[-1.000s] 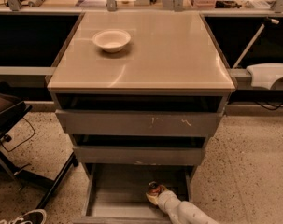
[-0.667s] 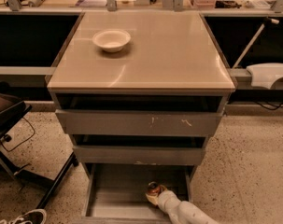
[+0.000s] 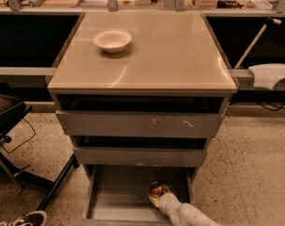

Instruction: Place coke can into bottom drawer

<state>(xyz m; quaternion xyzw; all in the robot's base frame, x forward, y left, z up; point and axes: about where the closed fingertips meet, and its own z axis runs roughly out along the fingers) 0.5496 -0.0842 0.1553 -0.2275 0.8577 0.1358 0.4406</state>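
The bottom drawer [image 3: 114, 199] of the grey cabinet stood pulled out, its flat floor and low side walls open to view below the two drawers above it. The coke can [image 3: 156, 189] sat inside that drawer, toward the right of its middle and near the front of the tray, showing a reddish body and a dark top. The gripper [image 3: 159, 197] was down in the drawer right at the can, at the end of a white arm [image 3: 189, 214] that rose from the lower edge of the view, right of centre. The gripper and the can appeared to touch, but whether the can was being grasped or had been released could not be told. Above, the middle drawer [image 3: 139, 157] was slightly open, and the top drawer [image 3: 109, 124], its front marked with white scratches, was also slightly open. On the cabinet's beige surface [image 3: 175, 55] a white bowl [image 3: 112, 40] stood near the back left corner, well apart from the can. On the speckled floor [image 3: 250, 173] to the left were the dark legs of a chair [image 3: 10, 119] and, at the bottom corner, a dark shoe [image 3: 30, 218]. A white object [image 3: 273, 74] lay on the ledge to the right of the cabinet.
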